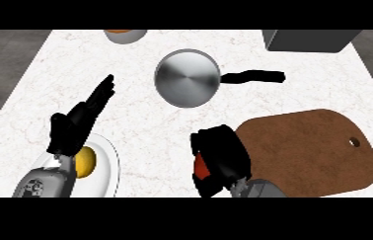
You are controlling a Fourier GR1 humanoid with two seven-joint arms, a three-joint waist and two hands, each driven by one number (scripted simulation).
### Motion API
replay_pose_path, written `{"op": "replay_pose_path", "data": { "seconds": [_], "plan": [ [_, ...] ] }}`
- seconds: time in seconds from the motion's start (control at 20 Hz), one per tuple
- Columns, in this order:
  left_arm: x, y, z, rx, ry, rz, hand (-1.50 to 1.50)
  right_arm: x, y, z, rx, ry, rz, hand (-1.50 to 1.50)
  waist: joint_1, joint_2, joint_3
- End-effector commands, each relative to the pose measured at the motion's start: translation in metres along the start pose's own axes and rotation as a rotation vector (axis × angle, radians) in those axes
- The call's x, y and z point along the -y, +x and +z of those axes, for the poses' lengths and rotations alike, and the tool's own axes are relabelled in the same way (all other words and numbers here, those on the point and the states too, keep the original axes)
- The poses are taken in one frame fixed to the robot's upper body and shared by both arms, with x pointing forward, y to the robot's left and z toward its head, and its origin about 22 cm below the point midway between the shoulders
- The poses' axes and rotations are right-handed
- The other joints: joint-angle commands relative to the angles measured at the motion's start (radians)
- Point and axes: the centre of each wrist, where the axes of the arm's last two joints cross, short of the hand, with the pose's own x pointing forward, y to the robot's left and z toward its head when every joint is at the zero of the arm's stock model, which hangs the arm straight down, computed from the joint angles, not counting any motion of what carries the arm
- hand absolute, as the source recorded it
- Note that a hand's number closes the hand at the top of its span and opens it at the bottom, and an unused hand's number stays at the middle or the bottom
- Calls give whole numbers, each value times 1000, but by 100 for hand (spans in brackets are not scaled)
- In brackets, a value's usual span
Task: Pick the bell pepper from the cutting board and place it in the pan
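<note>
The red bell pepper (200, 167) shows only as a small patch inside my right hand (222, 157), whose fingers are curled round it, left of the brown cutting board (313, 147). The hand hides most of the pepper. A silver pan (187, 77) with a black handle (253, 76) sits farther back at the counter's middle, apart from the hand. My left hand (76, 120) rests open at the left, fingers straight and pointing up.
A white plate (109, 167) with a yellow fruit (87, 161) lies under my left forearm at the lower left. A bowl (125, 34) stands at the back edge. A dark grey box (310, 40) occupies the back right corner.
</note>
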Motion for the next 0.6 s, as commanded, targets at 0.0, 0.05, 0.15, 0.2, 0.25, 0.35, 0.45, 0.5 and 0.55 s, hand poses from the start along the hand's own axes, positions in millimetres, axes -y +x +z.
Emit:
{"op": "replay_pose_path", "data": {
  "seconds": [0.0,0.05,0.15,0.2,0.25,0.35,0.45,0.5,0.55],
  "plan": [
    [8,-2,3,6,-38,-1,0,12,56,20,27,-271,-51,150,18,-5,1],
    [2,0,2,-2,-20,-1,0,22,64,26,30,-358,-64,150,13,-4,1],
    [12,0,0,-5,-28,-3,0,24,83,36,40,-434,-68,150,20,-4,0],
    [5,2,-5,8,-18,-3,0,14,90,33,39,-473,-69,150,17,7,0],
    [13,4,-6,6,-30,-5,0,15,97,40,31,-473,-101,150,20,6,0],
    [6,5,-1,9,-25,-5,0,20,107,40,-14,-528,-136,150,25,8,0],
    [11,10,-5,17,-29,-20,0,24,114,36,-55,-574,-150,150,30,8,-1],
    [7,11,-3,22,-25,3,0,13,116,36,-74,-571,-198,150,19,11,0],
    [9,10,-6,22,-19,-19,0,15,115,21,-76,-599,-212,150,26,16,0]
  ]
}}
